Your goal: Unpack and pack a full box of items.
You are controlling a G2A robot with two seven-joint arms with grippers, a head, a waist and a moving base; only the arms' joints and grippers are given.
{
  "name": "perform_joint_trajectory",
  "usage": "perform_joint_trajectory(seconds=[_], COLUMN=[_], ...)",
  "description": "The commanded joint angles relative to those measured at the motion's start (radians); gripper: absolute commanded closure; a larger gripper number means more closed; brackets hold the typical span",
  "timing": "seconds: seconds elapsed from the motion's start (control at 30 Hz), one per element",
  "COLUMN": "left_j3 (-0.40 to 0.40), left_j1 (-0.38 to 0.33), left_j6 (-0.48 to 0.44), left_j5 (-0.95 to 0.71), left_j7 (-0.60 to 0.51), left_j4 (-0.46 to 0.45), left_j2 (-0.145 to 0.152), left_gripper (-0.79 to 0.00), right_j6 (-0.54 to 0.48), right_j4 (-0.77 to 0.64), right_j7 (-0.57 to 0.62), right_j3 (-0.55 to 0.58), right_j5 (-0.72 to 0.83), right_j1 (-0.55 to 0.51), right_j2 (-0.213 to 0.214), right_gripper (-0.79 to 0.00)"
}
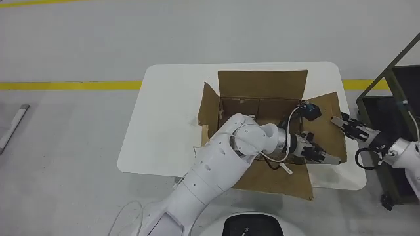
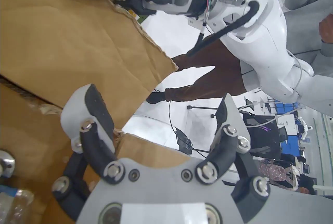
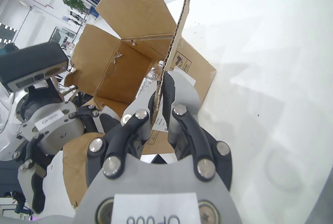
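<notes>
An open cardboard box (image 1: pixel 262 115) stands on the white table (image 1: pixel 164 124) with all flaps spread. My right gripper (image 1: pixel 337 121) is at the box's right side, shut on the edge of the right flap (image 3: pixel 179 27), which runs between its fingertips (image 3: pixel 169 89). My left gripper (image 1: pixel 323 156) hovers open over the box's front right corner, next to that flap (image 2: pixel 78 32), with nothing between its fingers (image 2: pixel 96 108). A clear plastic bottle (image 3: pixel 151 78) lies inside the box.
A dark green cart frame (image 1: pixel 394 115) stands just past the table's right end, behind the right arm. The table's left part (image 1: pixel 164 144) is bare. The front flap (image 1: pixel 279 180) hangs over the table's near edge.
</notes>
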Motion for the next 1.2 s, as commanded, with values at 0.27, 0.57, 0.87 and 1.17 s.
perform_joint_trajectory(seconds=[0.27,0.57,0.87,1.17], left_j3=[-0.146,-0.278,-0.298,-0.296], left_j1=[0.1,0.185,0.192,0.2], left_j6=[0.11,0.26,0.26,0.272], left_j5=[0.319,0.426,0.435,0.459], left_j7=[0.057,0.047,0.047,0.063], left_j4=[-0.116,-0.21,-0.223,-0.221], left_j2=[0.081,0.127,0.133,0.135], left_gripper=[-0.785,-0.785,-0.785,-0.785], right_j6=[-0.003,0.013,0.001,-0.032], right_j4=[0.037,0.07,0.109,0.12], right_j7=[-0.058,-0.128,-0.159,-0.167], right_j3=[-0.051,-0.109,-0.156,-0.162], right_j5=[-0.011,-0.051,-0.069,-0.075], right_j1=[-0.014,0.009,0.042,0.055], right_j2=[-0.01,-0.021,-0.031,-0.034], right_gripper=[0.0,0.0,0.0,0.0])
